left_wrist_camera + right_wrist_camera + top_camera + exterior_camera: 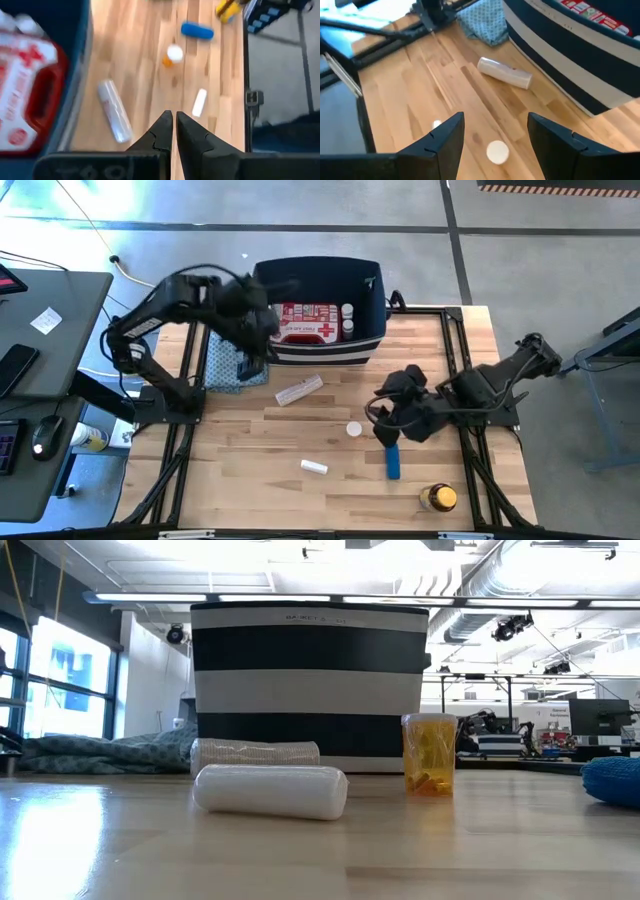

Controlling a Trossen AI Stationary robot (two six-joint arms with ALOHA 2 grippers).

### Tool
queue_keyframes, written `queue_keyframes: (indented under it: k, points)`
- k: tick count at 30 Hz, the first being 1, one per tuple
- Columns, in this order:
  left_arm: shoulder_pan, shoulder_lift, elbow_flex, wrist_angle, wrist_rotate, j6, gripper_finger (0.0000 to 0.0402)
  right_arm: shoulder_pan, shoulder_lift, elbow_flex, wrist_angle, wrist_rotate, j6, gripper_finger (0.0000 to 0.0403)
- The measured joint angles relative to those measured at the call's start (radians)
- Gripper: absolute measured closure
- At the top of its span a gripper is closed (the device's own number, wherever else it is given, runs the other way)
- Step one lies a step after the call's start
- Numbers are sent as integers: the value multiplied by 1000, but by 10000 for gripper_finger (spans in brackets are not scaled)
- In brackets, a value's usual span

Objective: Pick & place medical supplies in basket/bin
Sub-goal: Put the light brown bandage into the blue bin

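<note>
The navy bin [372, 300] stands at the table's far edge, with the red first-aid kit [305, 323] and small white bottles [347, 320] inside. On the table lie a white roll [299, 390], a white-capped amber vial [354, 428], a white tube [314, 467], a blue cylinder [393, 462] and a yellow-capped amber bottle [438, 498]. My left gripper [174, 125] is shut and empty, raised beside the bin's left near corner [258, 352]. My right gripper [495, 132] is open and empty, above the table just right of the vial [497, 151].
A blue-green patterned cloth [238, 370] lies on the table at the bin's left near corner, under my left arm. Bare wood stretches between the roll and the tube. In the low view the tube [270, 790] and the vial [430, 752] sit in front of the bin [310, 680].
</note>
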Motion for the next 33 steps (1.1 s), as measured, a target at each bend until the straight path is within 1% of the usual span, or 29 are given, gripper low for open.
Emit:
queue_keyframes:
  k: [5,9,10,13,15,16,19,22,24,27,30,33]
  points:
    - [-60,5,-156,19,16,-89,341,53,1,0,10,28,45,195]
    - [-135,4,-275,13,25,-171,341,96,2,0,2,36,51,195]
    - [-157,4,-303,16,13,-200,341,105,2,0,-3,46,61,195]
    - [-208,3,-384,33,-82,-275,341,133,2,0,-10,87,86,195]
    - [-230,3,-445,73,-139,-326,341,145,2,0,-12,98,86,195]
    - [-237,3,-476,113,-144,-353,341,149,2,0,-13,100,86,195]
    - [-237,4,-561,218,-136,-431,341,156,2,0,-31,114,87,195]
    - [-236,4,-627,283,-92,-452,339,154,2,0,-44,126,94,195]
    - [-236,4,-660,312,-79,-449,326,150,2,0,-45,130,87,195]
    - [-236,11,-684,336,-59,-474,285,143,2,0,-44,125,73,195]
    - [-236,25,-684,354,-91,-492,233,139,2,0,-51,108,68,195]
    - [-236,44,-686,365,-151,-497,186,139,3,0,-58,107,66,195]
